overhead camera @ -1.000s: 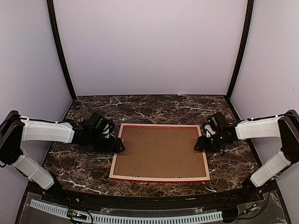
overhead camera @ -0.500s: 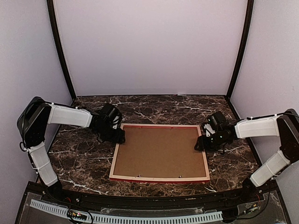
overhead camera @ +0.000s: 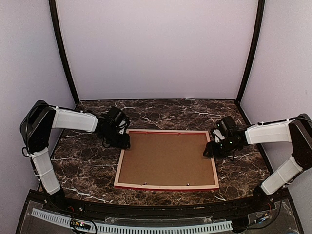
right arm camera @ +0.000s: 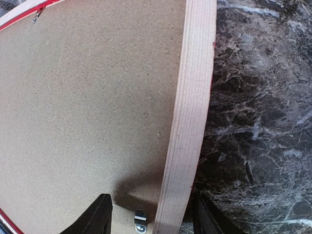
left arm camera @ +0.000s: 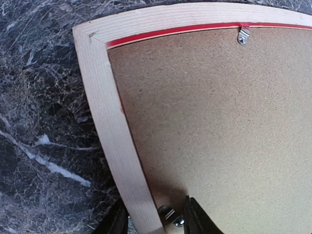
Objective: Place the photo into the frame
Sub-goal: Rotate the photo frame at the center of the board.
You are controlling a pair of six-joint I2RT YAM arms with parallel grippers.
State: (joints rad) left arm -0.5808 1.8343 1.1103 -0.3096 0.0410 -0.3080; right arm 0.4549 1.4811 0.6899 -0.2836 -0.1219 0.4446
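The frame (overhead camera: 165, 185) lies face down on the marble table, its pale wood back and brown backing board (overhead camera: 165, 157) up. My left gripper (overhead camera: 124, 142) sits at the left rail near the far-left corner. In the left wrist view, that gripper (left arm camera: 153, 214) straddles the rail (left arm camera: 105, 97), one finger outside it and one on the board past a metal clip (left arm camera: 168, 213), with a gap left, so it is open. My right gripper (overhead camera: 208, 151) straddles the right rail (right arm camera: 195, 73) with wide-set jaws (right arm camera: 152, 204), open. The photo is out of view.
Small metal clips (left arm camera: 242, 36) hold the backing board along the rails, one (right arm camera: 140, 219) between my right fingers. A thin red strip of the frame's face shows at the near edge (overhead camera: 165, 188). Dark marble table (overhead camera: 83, 165) surrounds the frame, with lilac walls behind and beside.
My left gripper has moved along the left rail toward the far-left corner, and its jaws have narrowed around the rail. The right arm and the frame have stayed still.
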